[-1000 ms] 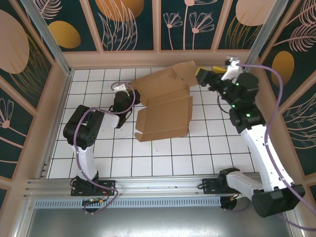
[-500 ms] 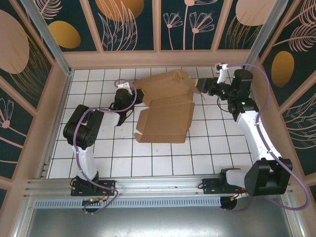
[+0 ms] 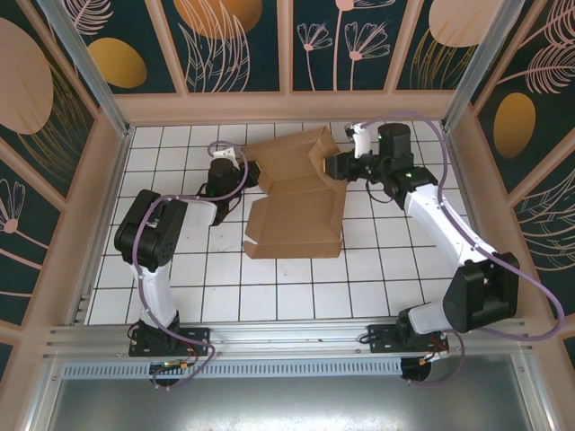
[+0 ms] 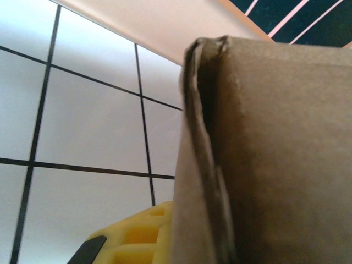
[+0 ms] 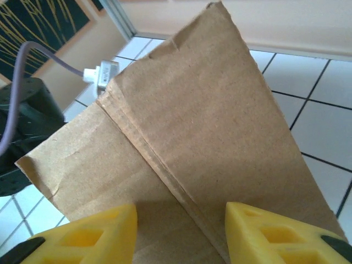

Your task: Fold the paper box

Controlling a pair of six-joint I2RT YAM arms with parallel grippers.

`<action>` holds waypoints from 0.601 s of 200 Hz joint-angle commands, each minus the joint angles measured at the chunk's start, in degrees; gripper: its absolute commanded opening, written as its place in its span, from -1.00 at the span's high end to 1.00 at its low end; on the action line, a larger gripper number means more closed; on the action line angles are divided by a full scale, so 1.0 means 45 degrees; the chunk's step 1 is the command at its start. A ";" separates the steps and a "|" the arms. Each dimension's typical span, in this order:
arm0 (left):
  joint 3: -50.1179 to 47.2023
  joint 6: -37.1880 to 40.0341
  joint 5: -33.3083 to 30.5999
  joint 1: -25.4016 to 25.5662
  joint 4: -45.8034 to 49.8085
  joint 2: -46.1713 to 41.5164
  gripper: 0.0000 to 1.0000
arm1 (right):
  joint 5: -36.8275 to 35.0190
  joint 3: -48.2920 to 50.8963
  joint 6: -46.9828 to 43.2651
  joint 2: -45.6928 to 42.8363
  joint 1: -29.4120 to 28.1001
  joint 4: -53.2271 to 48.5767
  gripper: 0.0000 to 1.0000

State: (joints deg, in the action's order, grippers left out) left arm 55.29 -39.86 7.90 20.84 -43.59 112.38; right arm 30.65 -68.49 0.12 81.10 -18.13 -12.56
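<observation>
Nothing legible appears anywhere; the paper box [image 3: 301, 193] is plain brown cardboard, bare of print or labels.

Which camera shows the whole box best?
Top external: the whole box, flaps and all, in one frame. Left wrist gives one edge up close; right wrist, a creased flap beyond its yellow fingers.

A brown paper box [image 3: 296, 215] lies on the white tiled table [image 3: 296, 296].

Plain brown on paper box [image 3: 296, 193]. White tiling with black grid lines on surface [image 3: 377, 269]. Yellow on fingers [image 5: 88, 236] of right hand [image 5: 181, 214]. Dark teal with peach-and-orange plant motifs on wall panels [image 3: 234, 45]. Purple on cables [image 5: 55, 59].
</observation>
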 commanded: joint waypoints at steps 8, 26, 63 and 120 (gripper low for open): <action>0.0165 0.0106 0.0763 0.0158 -0.0840 -0.0417 1.00 | -0.2171 -0.1059 -0.0916 0.0974 -0.0747 -0.1143 0.09; 0.0159 0.0107 0.0688 0.0159 -0.0781 -0.0432 1.00 | -0.2069 -0.1502 -0.0428 0.1058 -0.0735 -0.1113 0.02; -0.0172 -0.0679 -0.0051 0.0120 -0.0568 -0.0613 1.00 | -0.2967 -0.0290 0.0235 -0.0677 -0.0367 0.0267 -0.53; 0.0019 -0.2310 -0.0392 0.0076 -0.0554 -0.0405 1.00 | -0.3777 0.4068 0.1185 -0.3983 -0.1078 0.2663 -0.88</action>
State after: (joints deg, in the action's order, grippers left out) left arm 54.52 -45.65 6.63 20.99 -43.53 112.33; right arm 16.14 -56.12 2.98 66.92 -20.05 -6.52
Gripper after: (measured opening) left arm 0.067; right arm 0.932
